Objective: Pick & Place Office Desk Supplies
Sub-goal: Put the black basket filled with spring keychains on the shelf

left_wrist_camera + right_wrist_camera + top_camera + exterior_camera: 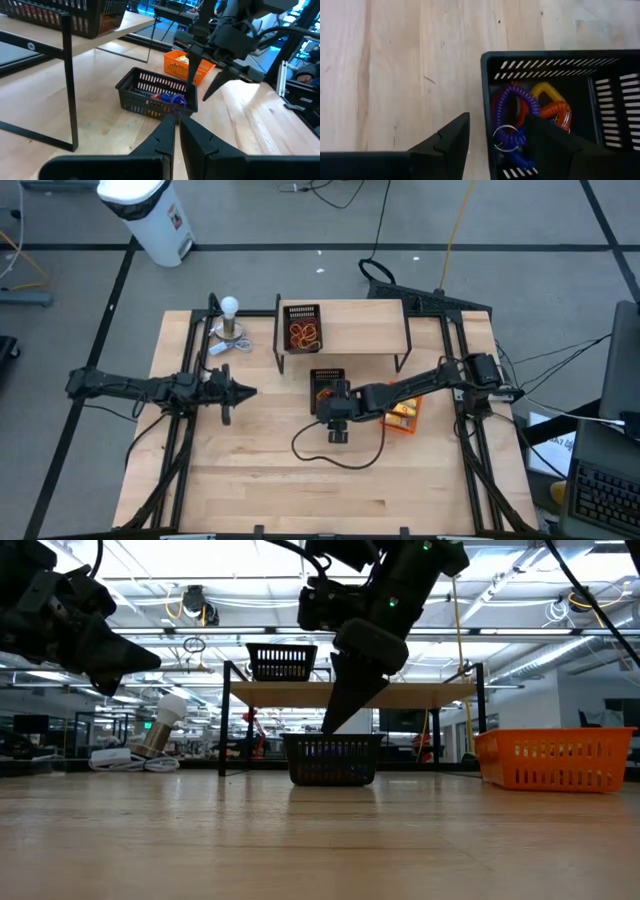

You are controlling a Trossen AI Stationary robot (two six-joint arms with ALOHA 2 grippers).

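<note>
1. Right gripper (pixel 337 432) hung at the centre of the high view, just below the black mesh bin (pixel 327 383) that stood on the table (pixel 270 470). Its fingers were spread apart and nothing was between them.
2. In the right wrist view, one finger (pixel 451 140) hung over bare wood outside the bin's wall, while the other (pixel 547 137) hung over the bin's inside.
3. Office supplies lay in that bin: a purple coil (pixel 512 112) with a small metal ring (pixel 504 138), plus yellow (pixel 546 93) and orange (pixel 559 111) coiled bands (tangled together against the bin's left wall in that view).
4. In the low view, the right gripper pointed down from the upper middle, its tips above the bin's rim and not touching it.
5. Left gripper (pixel 250 392) waited at the left centre of the high view, its fingers pressed nearly together and holding nothing.
6. A second black mesh bin (pixel 302 326) sat on the raised wooden shelf (pixel 360 328) at the upper centre, with orange bands (pixel 304 334) inside.
7. An orange bin (pixel 405 415) stood right of centre, partly under the right arm, with yellow packets (pixel 404 418) in it.
8. A white bulb-shaped object (pixel 231 308) stood at the table's upper left.
</note>
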